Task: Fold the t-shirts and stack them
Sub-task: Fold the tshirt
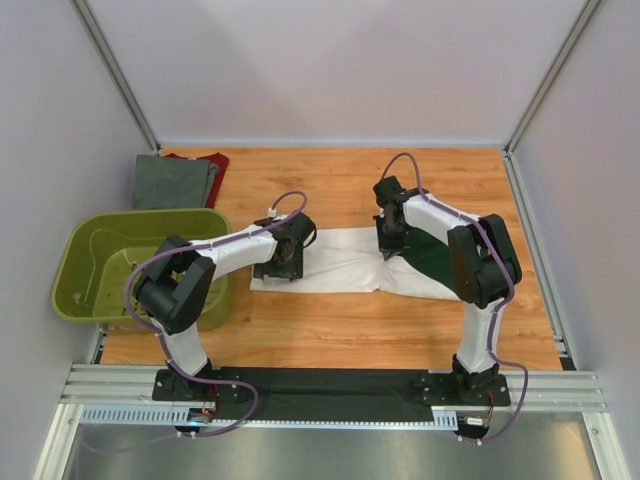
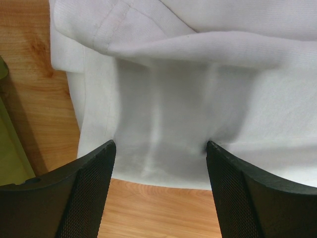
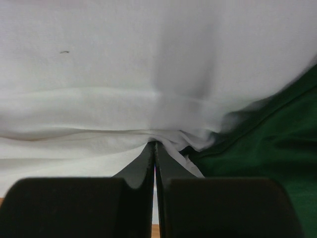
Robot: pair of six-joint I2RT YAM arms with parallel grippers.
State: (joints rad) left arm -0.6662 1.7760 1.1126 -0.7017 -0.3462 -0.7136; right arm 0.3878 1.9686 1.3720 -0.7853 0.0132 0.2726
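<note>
I see the right claw with its jaws pressed together, pinching a puckered fold of the white t-shirt just beside where the dark green shoulder part begins. The left claw has its jaws spread wide with nothing between them. Its fingers hang over the shirt's left end, and bare wood shows past the hem.

The white shirt lies spread across the middle of the table, its long side running left to right, with the green part at the right end under the right arm.

Far-left corner — the grey t-shirt lies folded, and the dark red t-shirt shows at its far right edge. The olive-green basket sits near left, beside the left arm's elbow.
</note>
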